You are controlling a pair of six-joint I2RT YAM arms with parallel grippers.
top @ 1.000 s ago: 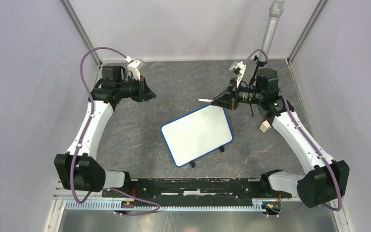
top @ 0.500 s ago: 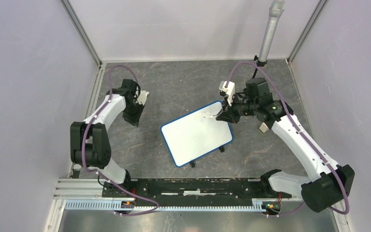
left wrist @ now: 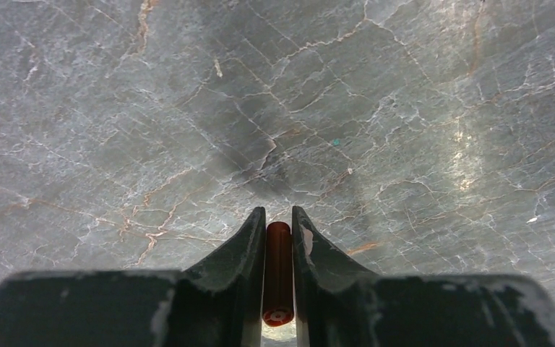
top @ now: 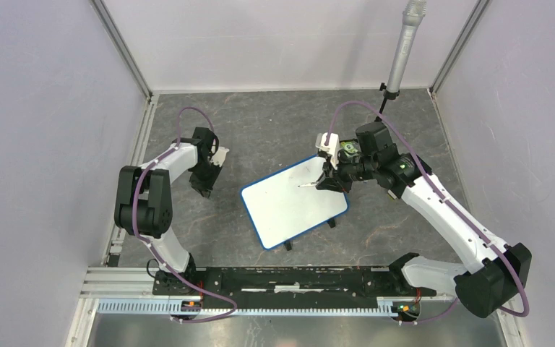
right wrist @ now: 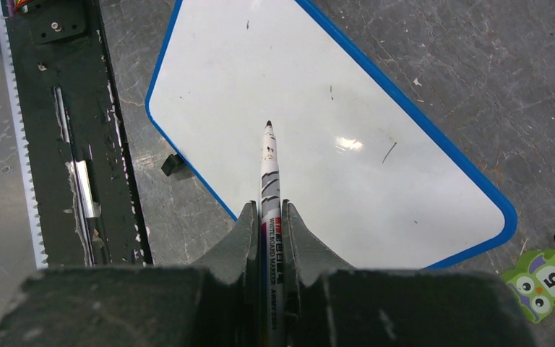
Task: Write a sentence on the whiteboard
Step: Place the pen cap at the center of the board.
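Note:
The whiteboard point(top: 289, 210), blue-framed on small black feet, lies tilted at the table's middle. It also shows in the right wrist view point(right wrist: 332, 87). No sentence shows on it, only a few dark specks and one short stroke. My right gripper point(top: 330, 179) is shut on a white whiteboard marker point(right wrist: 269, 166), uncapped. Its dark tip slants over the board's middle, well above it. My left gripper point(top: 207, 186) points down at the table left of the board. In the left wrist view it point(left wrist: 279, 211) is shut on a reddish-brown marker cap point(left wrist: 278, 267).
A black rail point(top: 289, 278) runs along the near edge and also shows in the right wrist view point(right wrist: 65, 144). A green owl sticker marked 5 point(right wrist: 543, 283) lies right of the board. A grey pole point(top: 403, 43) stands at the back right. Walls close in on three sides.
My right arm has moved lower and toward the near edge, bringing the marker from the board's far corner over its middle. My left arm has swung down toward the table left of the board.

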